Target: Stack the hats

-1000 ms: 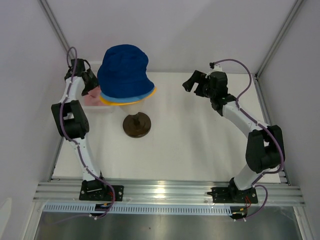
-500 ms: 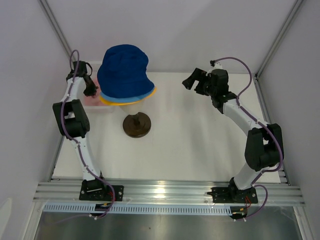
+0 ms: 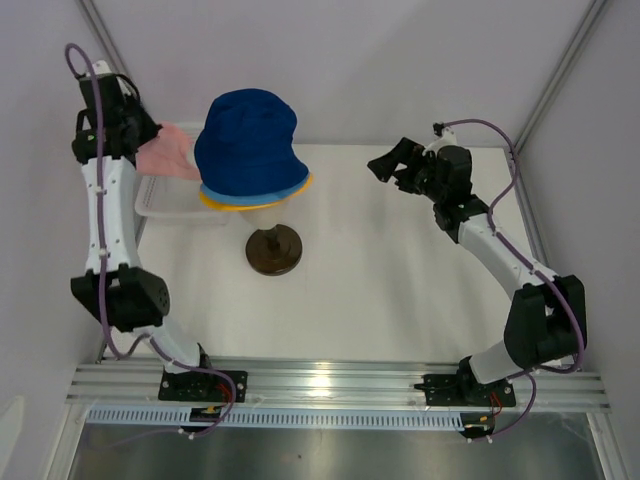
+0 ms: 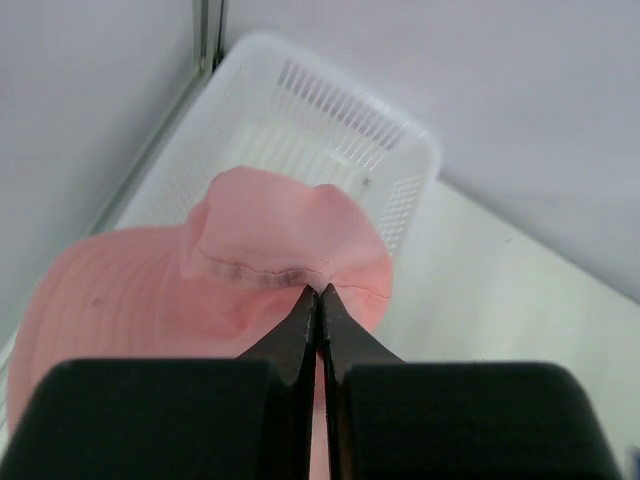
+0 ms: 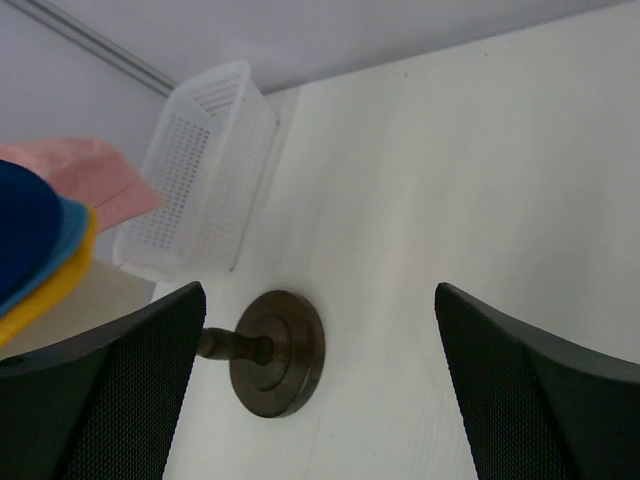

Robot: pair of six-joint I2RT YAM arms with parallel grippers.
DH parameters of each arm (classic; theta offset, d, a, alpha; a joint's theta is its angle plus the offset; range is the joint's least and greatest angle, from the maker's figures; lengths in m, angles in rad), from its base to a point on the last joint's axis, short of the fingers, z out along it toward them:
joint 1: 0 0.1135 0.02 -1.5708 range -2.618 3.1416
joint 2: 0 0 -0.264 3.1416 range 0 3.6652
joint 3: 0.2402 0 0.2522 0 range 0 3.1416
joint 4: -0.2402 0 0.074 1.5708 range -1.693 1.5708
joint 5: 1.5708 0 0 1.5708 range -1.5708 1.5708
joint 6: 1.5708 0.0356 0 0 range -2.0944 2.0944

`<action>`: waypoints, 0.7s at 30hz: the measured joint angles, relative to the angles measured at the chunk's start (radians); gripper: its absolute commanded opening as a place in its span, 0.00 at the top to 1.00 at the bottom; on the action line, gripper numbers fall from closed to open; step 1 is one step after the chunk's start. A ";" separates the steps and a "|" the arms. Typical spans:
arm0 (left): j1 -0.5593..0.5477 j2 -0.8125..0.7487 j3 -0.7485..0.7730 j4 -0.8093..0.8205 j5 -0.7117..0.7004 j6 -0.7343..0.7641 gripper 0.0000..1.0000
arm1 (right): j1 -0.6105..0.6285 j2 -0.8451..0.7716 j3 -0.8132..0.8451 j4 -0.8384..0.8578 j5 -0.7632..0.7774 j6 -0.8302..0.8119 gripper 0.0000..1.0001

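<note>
I am pinching the pale pink hat by the edge of its brim with my left tool. The jaws are closed to a sliver on the cloth, and the rest of the hat is drooping away from the tips. I am holding it high above the white basket, which lies directly below the tool, probably so the floppy brim hangs free of the basket walls before any carry.

To the right of this tool and lower, the other three hats are sitting stacked. The dark navy hat is on top, with the brims of the light blue hat and the yellow hat showing under it. All three are resting on a stand whose dark brown base is standing on the bench.

My right tool is hovering wide open and empty, well beyond the stack and facing it. I judge it is placed there to steady a brim if needed.

The bench is plain, matte and white. Pale panels are walling it in, with metal posts at the far corners.
</note>
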 measured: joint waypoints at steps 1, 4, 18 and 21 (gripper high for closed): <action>0.000 -0.038 0.013 -0.007 -0.001 0.005 0.99 | 0.000 -0.016 -0.002 0.011 -0.008 0.006 0.00; -0.002 -0.146 0.048 -0.029 -0.002 0.011 0.99 | 0.000 -0.057 0.002 0.057 -0.039 0.022 0.01; -0.047 -0.358 0.277 0.019 0.044 -0.190 0.99 | 0.102 -0.138 0.018 0.254 -0.113 0.113 0.01; -0.119 -0.343 0.312 0.062 0.032 -0.250 0.99 | 0.132 -0.142 0.022 0.262 -0.122 0.114 0.00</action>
